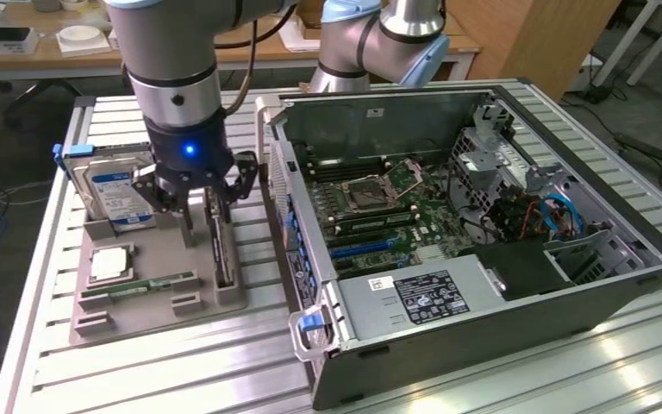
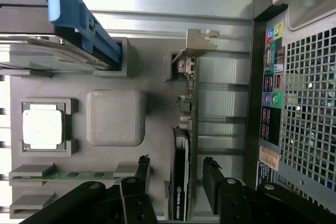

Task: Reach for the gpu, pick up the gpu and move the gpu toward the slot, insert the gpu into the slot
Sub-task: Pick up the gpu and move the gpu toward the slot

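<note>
The thin, dark, silver-bracketed gpu card (image 1: 223,250) stood on edge in a grey moulded holder (image 1: 153,250) on the slatted metal desk (image 1: 135,371). This left both faces free for the jaws, which straddled it, spread and not yet clenched.

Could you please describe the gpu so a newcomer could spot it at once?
Find the gray tray at the exterior view's left of the open computer case. The gpu stands on edge on it, straddled by the open gripper: a thin dark card with a silver end bracket, unlike the blue-labelled drive or green memory stick.
</note>
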You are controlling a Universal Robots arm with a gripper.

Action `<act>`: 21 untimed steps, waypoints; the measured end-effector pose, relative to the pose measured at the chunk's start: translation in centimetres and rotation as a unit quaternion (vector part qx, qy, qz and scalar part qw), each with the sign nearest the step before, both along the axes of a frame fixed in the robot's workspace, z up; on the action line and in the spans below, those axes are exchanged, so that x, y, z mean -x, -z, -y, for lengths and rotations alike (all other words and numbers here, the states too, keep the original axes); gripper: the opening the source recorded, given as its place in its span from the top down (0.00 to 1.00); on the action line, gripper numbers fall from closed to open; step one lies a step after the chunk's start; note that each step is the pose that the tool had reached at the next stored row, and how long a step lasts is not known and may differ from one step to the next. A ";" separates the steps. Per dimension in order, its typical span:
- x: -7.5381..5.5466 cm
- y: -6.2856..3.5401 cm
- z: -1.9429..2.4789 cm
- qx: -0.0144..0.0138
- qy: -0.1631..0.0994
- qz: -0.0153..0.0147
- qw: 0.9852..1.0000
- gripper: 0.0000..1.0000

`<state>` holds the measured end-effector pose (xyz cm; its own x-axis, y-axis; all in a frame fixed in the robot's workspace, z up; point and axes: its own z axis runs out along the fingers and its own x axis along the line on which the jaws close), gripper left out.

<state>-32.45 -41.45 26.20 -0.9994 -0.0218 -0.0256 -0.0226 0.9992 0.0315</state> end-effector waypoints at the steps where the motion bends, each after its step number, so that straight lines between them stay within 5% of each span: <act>1: 0.0 0.20 0.00 0.000 0.000 0.000 1.000 0.47; 21: -0.6 3.21 0.01 0.000 0.002 0.000 1.000 0.47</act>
